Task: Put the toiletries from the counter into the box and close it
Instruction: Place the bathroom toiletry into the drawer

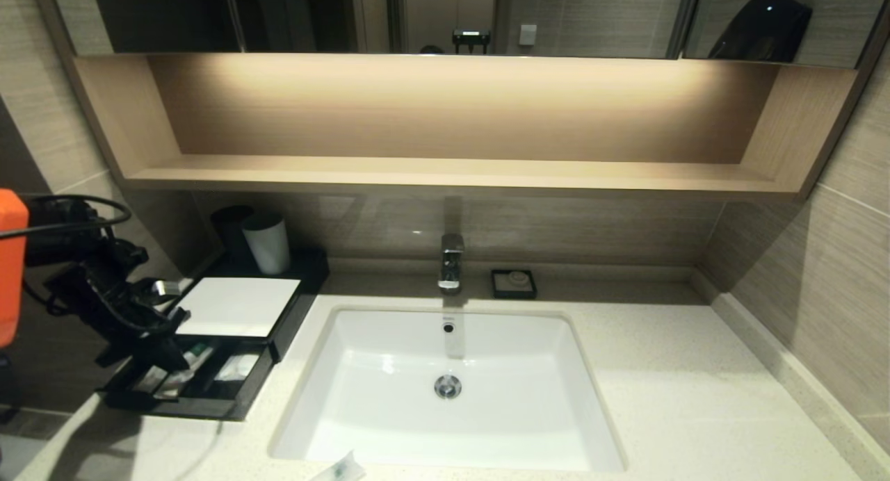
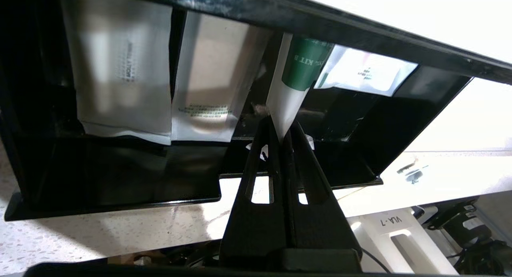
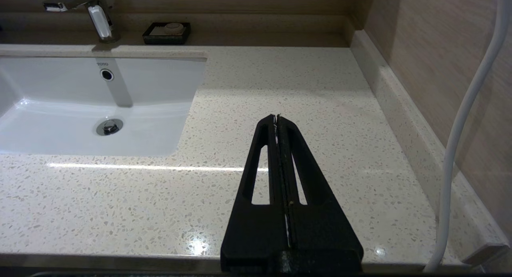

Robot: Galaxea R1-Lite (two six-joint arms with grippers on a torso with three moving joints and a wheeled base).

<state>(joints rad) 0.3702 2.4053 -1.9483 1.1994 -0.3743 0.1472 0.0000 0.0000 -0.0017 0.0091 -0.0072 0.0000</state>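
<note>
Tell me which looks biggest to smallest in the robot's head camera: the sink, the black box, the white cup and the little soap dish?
1. Sink
2. Black box, with its drawer pulled out
3. White cup
4. Soap dish

The cup looks clearly bigger than the soap dish, so that order is sure.

The counter (image 1: 660, 370) is cream speckled stone and fills the lower half of the head view, with a white basin (image 1: 389, 425) set in its middle. The black box (image 1: 292, 314) stands on it at the left. A small soap dish (image 1: 514, 284) sits behind the basin. One packet (image 1: 341, 469) lies at the bottom edge.
</note>
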